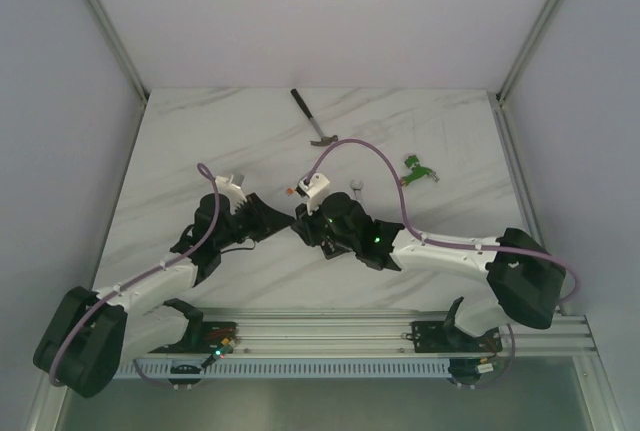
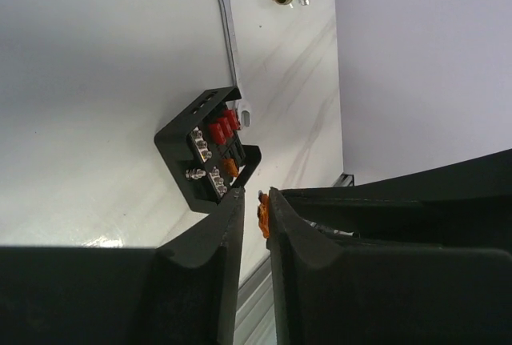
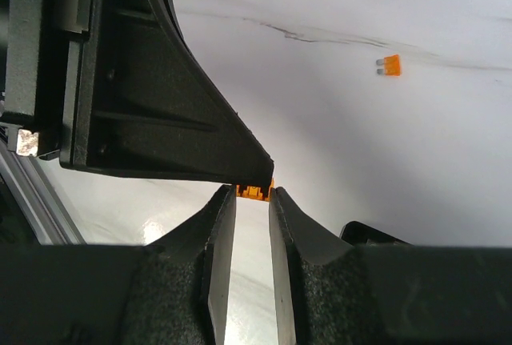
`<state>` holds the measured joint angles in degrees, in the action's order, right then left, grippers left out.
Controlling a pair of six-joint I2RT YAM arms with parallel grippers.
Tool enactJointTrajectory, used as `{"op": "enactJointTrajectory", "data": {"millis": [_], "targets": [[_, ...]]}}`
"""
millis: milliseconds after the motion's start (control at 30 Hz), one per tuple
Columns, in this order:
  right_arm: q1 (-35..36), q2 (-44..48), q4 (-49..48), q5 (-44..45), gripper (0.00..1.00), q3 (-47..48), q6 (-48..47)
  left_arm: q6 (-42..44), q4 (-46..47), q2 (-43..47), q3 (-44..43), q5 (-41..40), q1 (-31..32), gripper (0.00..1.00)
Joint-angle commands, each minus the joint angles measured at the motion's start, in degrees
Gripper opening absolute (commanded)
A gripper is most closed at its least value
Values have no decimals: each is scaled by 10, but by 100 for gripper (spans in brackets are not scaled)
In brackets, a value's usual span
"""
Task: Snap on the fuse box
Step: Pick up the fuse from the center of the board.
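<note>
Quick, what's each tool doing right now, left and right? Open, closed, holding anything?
Left tool: closing on a small orange plastic fuse.
Right tool: appears closed on the same small orange plastic fuse, pinched at its very tips.

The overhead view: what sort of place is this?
Probably a lab robot test booth: a white marble-patterned table boxed in by plain white panels, two black-and-white robot arms bolted to a metal rail, and a few props like a black-handled hammer and a small black plastic fuse box.
</note>
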<state>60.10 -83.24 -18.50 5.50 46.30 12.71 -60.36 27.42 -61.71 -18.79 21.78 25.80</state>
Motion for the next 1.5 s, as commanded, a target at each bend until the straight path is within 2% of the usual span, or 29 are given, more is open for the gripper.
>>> {"op": "enactJointTrajectory", "data": {"millis": [0, 200, 267, 467, 700, 867, 1100, 1267, 1467], "targets": [[-1, 15, -33, -9, 21, -6, -9, -1, 13, -1, -10, -3, 7, 24], [-1, 23, -38, -5, 20, -11, -8, -10, 14, 8, -13, -4, 14, 3], [0, 28, -32, 2, 21, -9, -3, -14, 13, 15, -13, -8, 18, 0], [-2, 90, -38, 49, 33, -35, 79, -33, 11, 56, -5, -43, 27, 0], [-10, 166, -179, 43, 45, -128, 252, -80, 71, 111, 20, -96, 53, 0], [-11, 172, -277, 32, 45, -175, 339, -107, 114, 145, 35, -148, 82, 0], [-12, 169, -393, 22, 42, -218, 373, -136, 168, 171, 49, -215, 138, 0], [-13, 170, -434, 24, 39, -237, 380, -139, 191, 179, 52, -263, 177, 0], [-17, 172, -456, 21, 35, -243, 376, -143, 213, 165, 51, -280, 201, 0]]}}
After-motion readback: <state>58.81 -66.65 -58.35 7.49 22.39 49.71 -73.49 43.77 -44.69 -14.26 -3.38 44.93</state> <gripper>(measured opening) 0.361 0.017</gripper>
